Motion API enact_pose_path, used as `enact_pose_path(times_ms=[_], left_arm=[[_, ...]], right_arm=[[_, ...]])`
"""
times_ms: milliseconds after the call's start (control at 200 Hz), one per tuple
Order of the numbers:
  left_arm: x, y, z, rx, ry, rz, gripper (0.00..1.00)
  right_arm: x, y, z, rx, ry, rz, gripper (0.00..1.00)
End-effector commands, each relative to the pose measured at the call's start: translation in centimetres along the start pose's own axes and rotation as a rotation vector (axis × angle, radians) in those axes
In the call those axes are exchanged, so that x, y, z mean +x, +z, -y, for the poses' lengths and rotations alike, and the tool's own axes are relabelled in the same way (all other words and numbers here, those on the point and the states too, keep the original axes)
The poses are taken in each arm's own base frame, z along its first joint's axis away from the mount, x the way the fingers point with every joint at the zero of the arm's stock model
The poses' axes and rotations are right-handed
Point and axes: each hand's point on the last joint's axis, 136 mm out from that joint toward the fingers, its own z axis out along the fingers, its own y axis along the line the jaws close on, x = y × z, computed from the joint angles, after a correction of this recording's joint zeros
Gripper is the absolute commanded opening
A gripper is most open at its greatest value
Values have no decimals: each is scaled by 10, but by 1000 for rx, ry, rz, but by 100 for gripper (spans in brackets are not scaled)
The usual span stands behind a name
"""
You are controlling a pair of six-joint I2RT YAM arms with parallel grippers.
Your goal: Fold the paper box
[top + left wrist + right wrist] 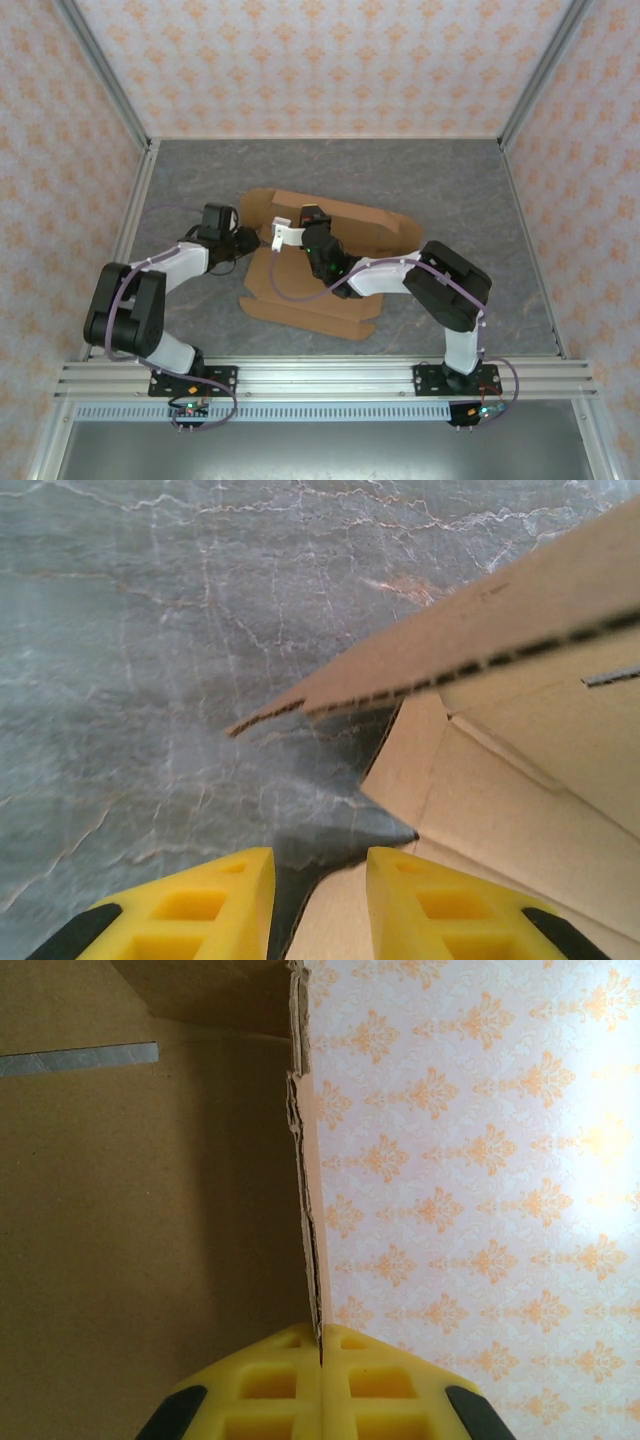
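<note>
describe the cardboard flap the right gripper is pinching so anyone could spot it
On the grey marbled table lies a brown cardboard box sheet, partly folded. Along its far side one flap is lifted off the table. It is the flap clamped edge-on in the right gripper, whose yellow jaws are shut on it.

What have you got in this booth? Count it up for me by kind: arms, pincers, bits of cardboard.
Robot arms: 2, the left arm and the right arm
Yellow pincers: 2, the left pincer open, the right pincer shut on a cardboard edge
Brown paper box, partly folded: 1
Total: 5
</note>
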Motion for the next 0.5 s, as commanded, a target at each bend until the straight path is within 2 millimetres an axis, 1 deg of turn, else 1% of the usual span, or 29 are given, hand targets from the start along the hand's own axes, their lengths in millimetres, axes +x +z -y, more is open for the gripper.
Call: enact_pose_path(times_ms=[0, 140, 280, 365, 495], left_arm=[[-26, 8, 18, 44, 58, 84, 32], [-25, 22, 24, 80, 63, 80, 35], [-21, 31, 30, 117, 66, 70, 37], [-19, 34, 31, 129, 63, 66, 38], [-17, 33, 41, 175, 49, 66, 37]], right_arm=[[-7, -4, 5, 4, 6, 18, 0], [-6, -4, 6, 5, 9, 17, 0], [-6, -4, 7, 7, 9, 16, 0], [-7, -4, 7, 7, 9, 16, 0], [-7, -4, 6, 5, 7, 15, 0]])
